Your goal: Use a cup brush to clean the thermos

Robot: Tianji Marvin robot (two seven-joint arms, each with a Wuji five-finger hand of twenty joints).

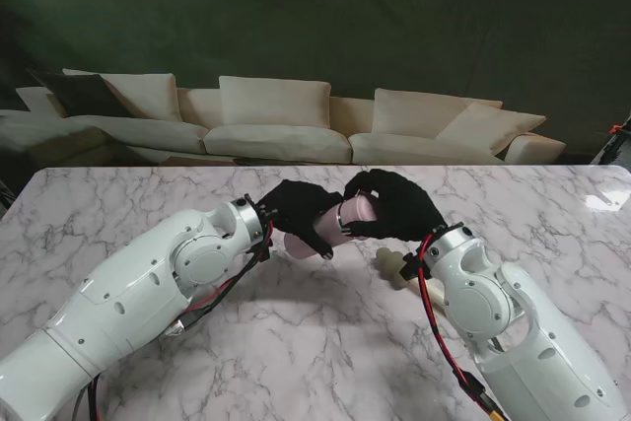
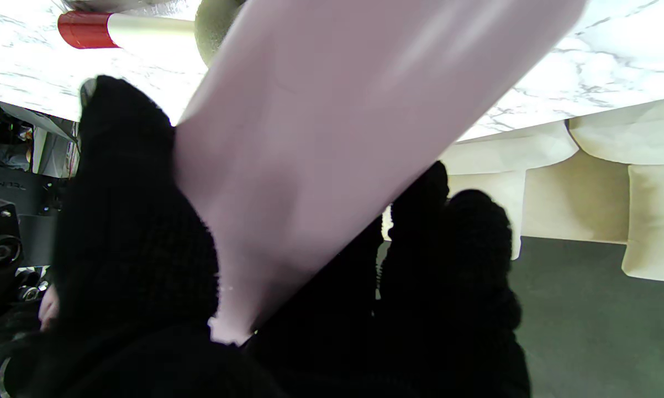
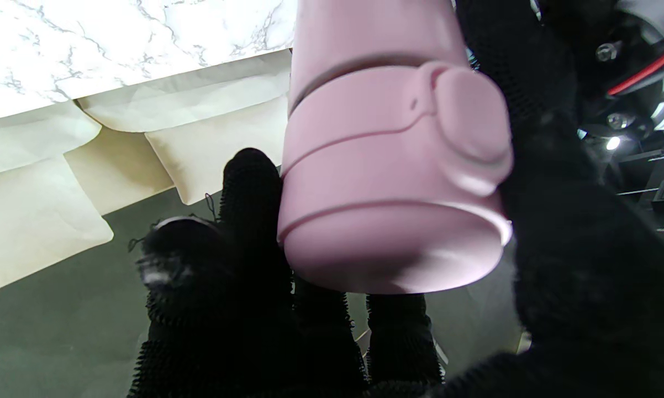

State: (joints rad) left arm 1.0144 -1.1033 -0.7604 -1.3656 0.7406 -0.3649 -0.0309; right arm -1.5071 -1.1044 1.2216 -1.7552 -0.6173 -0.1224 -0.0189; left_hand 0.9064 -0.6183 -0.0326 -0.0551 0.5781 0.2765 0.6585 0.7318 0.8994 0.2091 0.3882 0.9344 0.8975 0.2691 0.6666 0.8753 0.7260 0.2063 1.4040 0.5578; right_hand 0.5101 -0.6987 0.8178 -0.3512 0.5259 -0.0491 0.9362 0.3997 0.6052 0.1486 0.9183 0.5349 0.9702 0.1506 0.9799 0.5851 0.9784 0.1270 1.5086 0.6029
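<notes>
From the stand, the pink thermos (image 1: 330, 227) hangs over the marble table (image 1: 296, 342), left hand (image 1: 301, 212) gripping its body, right hand (image 1: 394, 206) clasping its cap; the cup brush (image 1: 394, 265) lies just beside the right wrist. Left wrist: black gloved fingers (image 2: 133, 221) wrap the thermos body (image 2: 332, 121). Right wrist: fingers (image 3: 249, 221) enclose the lid (image 3: 393, 182).

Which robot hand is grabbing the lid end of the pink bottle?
The right hand. Its fingers wrap the thermos at the lid, while the left hand holds the plain body.
</notes>
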